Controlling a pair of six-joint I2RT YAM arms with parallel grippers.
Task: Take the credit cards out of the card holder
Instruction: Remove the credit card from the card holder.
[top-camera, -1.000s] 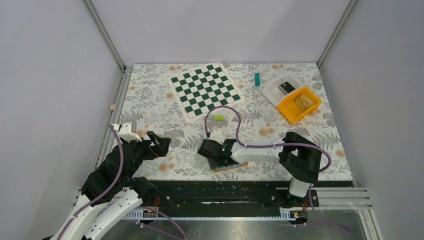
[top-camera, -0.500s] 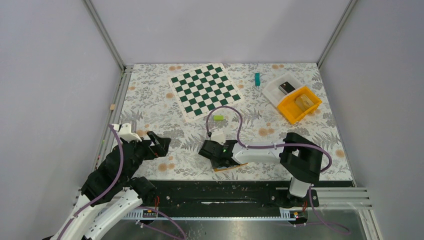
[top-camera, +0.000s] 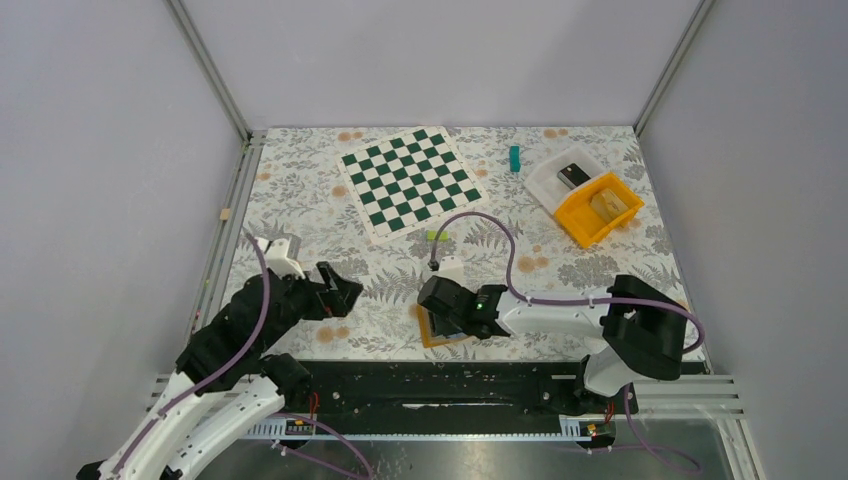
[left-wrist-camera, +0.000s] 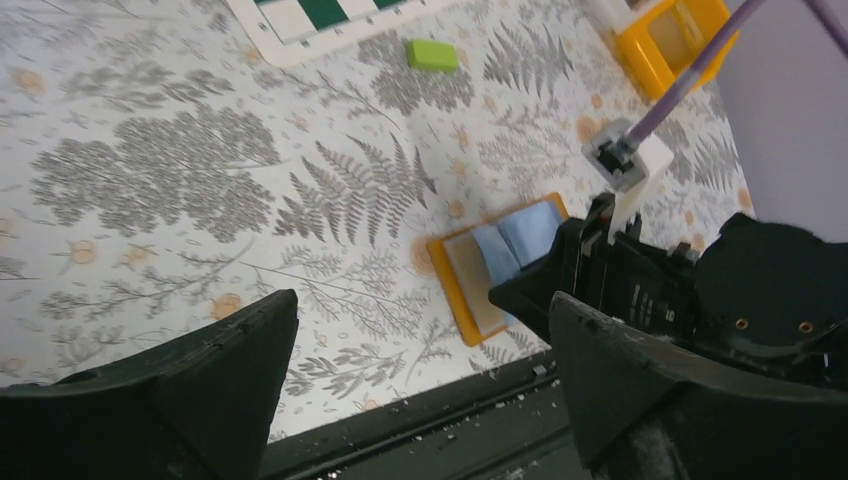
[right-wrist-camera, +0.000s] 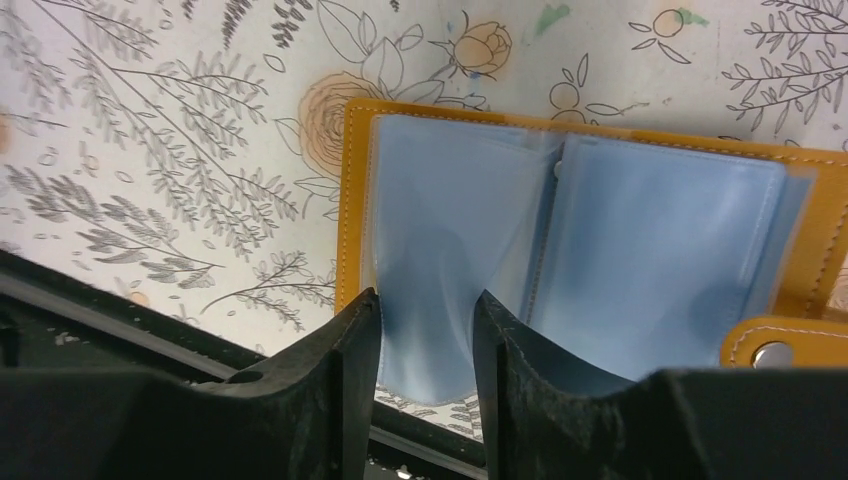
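2 thin, slick credit cards (right-wrist-camera: 600, 250) lay in the card holder (right-wrist-camera: 352, 200) at the counter's (top-camera: 300, 200) 6 o'clock edge. With left claw (left-wrist-camera: 420, 310) open, right claw (right-wrist-camera: 425, 305) had closed on 1 card's near end, the card bent between its fingers.

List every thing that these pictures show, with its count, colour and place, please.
checkered chessboard mat: one, green and white, far centre.
small upright block: one, teal, right of the mat.
small flat block: one, lime green, by the mat's near edge.
plastic bin: one, orange, far right.
plastic tray: one, white, beside the bin.
folding card holder: one, orange, lying open near the table's front edge.
cards: two visible, light blue, inside the holder.
left gripper: black, open, left of the holder.
right gripper: black, part closed, gripping one card's near end.
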